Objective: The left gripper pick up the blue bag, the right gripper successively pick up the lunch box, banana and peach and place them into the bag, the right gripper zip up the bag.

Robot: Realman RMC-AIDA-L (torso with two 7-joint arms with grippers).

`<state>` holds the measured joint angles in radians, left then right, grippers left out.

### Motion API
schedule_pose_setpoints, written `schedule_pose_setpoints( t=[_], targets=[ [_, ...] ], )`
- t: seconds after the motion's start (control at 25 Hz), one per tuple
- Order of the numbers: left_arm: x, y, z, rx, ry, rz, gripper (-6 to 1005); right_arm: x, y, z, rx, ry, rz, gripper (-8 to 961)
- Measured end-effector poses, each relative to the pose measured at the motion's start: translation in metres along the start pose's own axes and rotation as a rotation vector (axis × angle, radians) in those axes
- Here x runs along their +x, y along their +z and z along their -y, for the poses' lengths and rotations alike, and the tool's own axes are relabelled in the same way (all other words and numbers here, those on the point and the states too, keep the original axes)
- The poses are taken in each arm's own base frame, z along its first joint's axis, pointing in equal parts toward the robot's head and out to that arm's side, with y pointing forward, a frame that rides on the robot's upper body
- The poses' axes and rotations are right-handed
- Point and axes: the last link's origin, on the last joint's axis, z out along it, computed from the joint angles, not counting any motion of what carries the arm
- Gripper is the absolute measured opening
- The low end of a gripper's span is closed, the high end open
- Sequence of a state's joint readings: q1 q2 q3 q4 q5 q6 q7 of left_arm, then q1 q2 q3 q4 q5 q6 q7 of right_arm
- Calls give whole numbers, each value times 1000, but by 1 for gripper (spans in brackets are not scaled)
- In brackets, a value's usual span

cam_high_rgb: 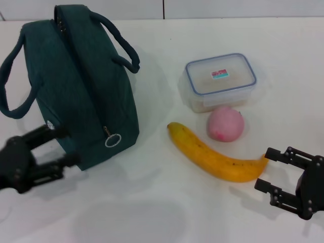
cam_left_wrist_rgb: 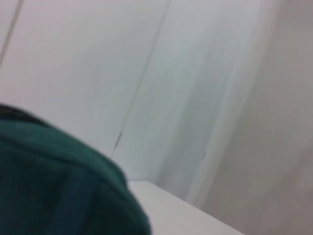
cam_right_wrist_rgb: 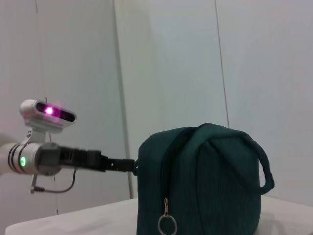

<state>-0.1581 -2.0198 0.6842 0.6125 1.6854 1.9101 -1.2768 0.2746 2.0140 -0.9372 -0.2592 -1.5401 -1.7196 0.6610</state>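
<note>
The blue bag (cam_high_rgb: 81, 86) stands upright on the white table (cam_high_rgb: 152, 202) at the left, handles up, with its ring zip pull (cam_high_rgb: 112, 139) hanging at the near end. My left gripper (cam_high_rgb: 63, 148) is open at the bag's near left corner, fingertips against the fabric. The bag also shows in the left wrist view (cam_left_wrist_rgb: 58, 186) and the right wrist view (cam_right_wrist_rgb: 200, 181). The lunch box (cam_high_rgb: 220, 81) sits to the right, lid on. The peach (cam_high_rgb: 226, 124) lies just in front of it. The banana (cam_high_rgb: 215, 154) lies in front of the peach. My right gripper (cam_high_rgb: 266, 169) is open and empty beside the banana's right end.
The right wrist view shows the left arm (cam_right_wrist_rgb: 73, 159) reaching the bag from the side, and a pale wall behind. The table's far edge (cam_high_rgb: 162, 18) runs behind the bag and box.
</note>
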Motion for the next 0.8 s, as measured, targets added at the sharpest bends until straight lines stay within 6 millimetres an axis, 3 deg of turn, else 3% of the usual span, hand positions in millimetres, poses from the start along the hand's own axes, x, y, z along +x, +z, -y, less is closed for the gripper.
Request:
schedule_pose_setpoints(
  t=[0.28, 0.56, 0.8],
  targets=[
    [38, -21, 21, 73, -210, 11, 862, 0, 0, 0, -1, 0, 1, 649],
    [107, -34, 37, 203, -307, 77, 863, 0, 0, 0, -2, 0, 2, 649],
    [161, -20, 64, 402, -462, 211, 862, -1, 0, 0, -4, 1, 5, 649]
  ],
)
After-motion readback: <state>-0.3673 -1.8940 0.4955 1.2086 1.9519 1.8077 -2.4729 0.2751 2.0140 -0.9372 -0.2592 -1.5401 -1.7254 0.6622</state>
